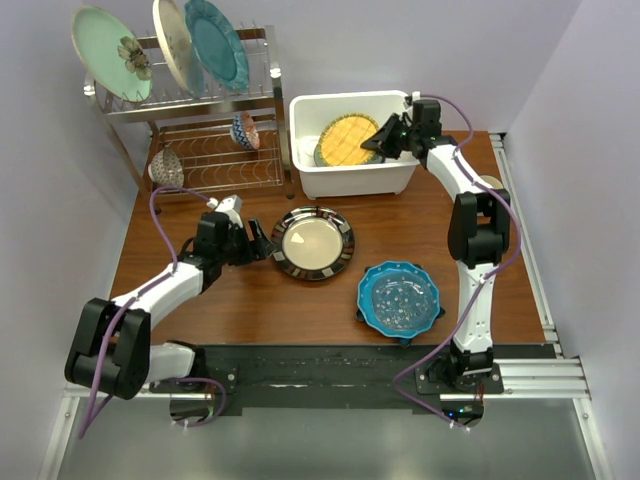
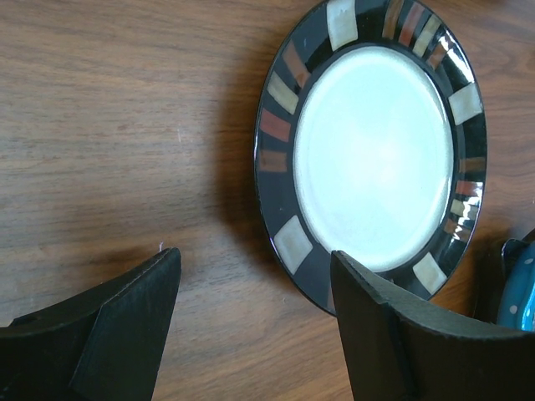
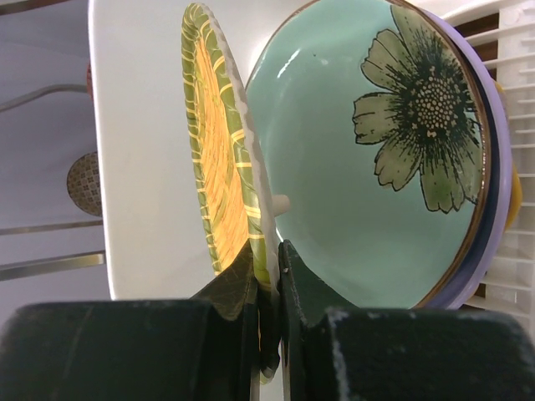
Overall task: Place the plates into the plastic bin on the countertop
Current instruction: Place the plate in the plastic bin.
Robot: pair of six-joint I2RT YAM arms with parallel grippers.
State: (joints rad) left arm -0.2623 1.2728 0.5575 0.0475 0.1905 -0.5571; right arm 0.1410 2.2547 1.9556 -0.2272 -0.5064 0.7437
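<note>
On the wood-grain countertop [image 1: 250,300] I see one smooth white rectangular bin [image 1: 355,180] and two plates lying flat: one glossy round dark-rimmed plate [image 1: 312,242] and one blue scalloped plate [image 1: 400,298]. My right gripper [image 3: 272,259] pinches the rim of a ribbed orange plate [image 3: 219,167] inside the bin, while my left gripper [image 2: 255,257] gapes empty.

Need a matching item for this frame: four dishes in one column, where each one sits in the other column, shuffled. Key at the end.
Dishes
1. dark-rimmed cream plate
2. blue scalloped plate
3. yellow-orange plate
4. teal plate

Places
A. standing in the wire rack
B. gripped on edge by the right gripper at the white bin
C. flat on the countertop, toward the near right corner
D. flat on the countertop, just ahead of the open left gripper

Pairs: 1-D, 2-C, 3-B, 4-A
</note>
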